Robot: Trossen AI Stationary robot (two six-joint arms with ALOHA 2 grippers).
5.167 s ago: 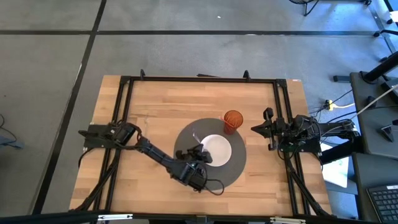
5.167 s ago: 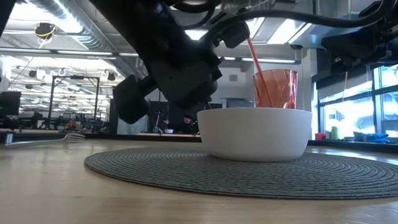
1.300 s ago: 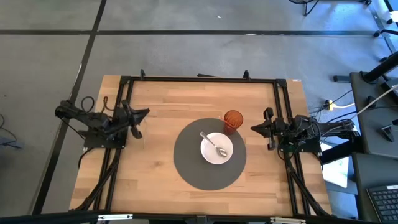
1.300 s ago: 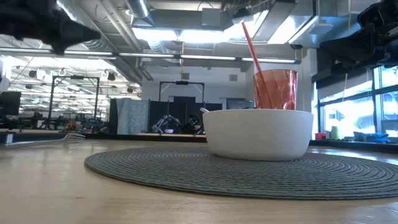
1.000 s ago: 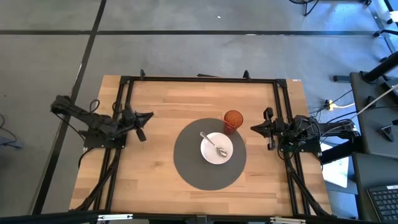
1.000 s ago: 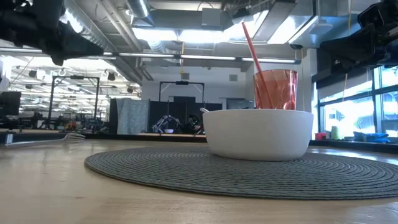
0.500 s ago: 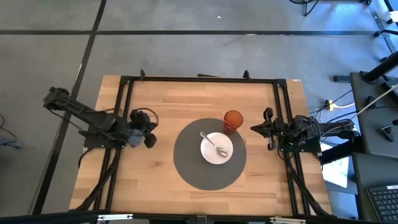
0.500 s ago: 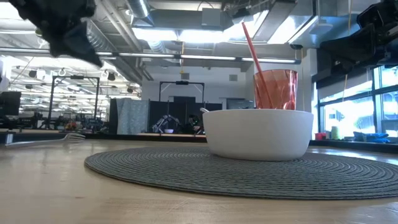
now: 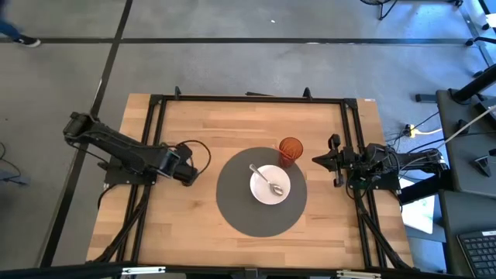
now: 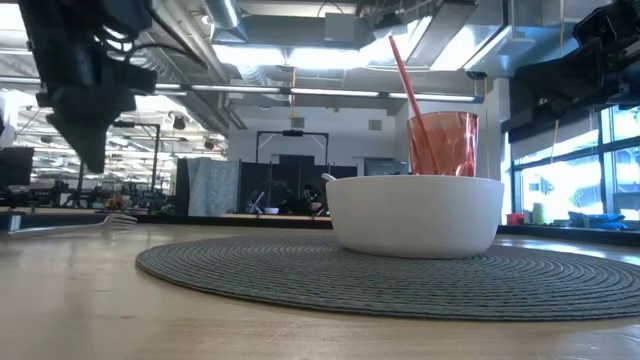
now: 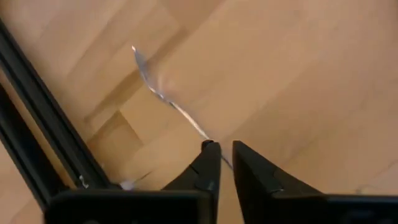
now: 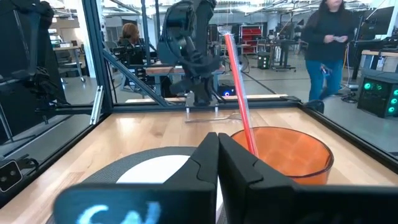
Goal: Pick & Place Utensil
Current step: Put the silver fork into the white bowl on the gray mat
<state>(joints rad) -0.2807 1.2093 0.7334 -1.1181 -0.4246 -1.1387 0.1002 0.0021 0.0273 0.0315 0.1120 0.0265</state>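
A silver fork (image 11: 168,99) lies flat on the wooden table near its left side; it also shows in the low view (image 10: 70,225). My left gripper (image 11: 225,163) points down above the fork's handle, clear of the table (image 10: 85,130), its fingers only a narrow gap apart. A white bowl (image 9: 270,186) with a spoon (image 9: 268,179) in it stands on a round grey placemat (image 9: 232,205). My right gripper (image 12: 217,155) is shut and empty at the table's right edge (image 9: 335,160).
An orange cup (image 9: 291,150) with a red straw (image 12: 237,93) stands on the mat's far right, next to the bowl. Black frame rails (image 9: 151,139) run along the table's left, right and far edges. A person (image 12: 326,43) stands in the room beyond.
My left gripper has swung back from the bowl toward the left rail, has turned, and is now over the fork. The fork, bowl, spoon and cup have stayed where they were.
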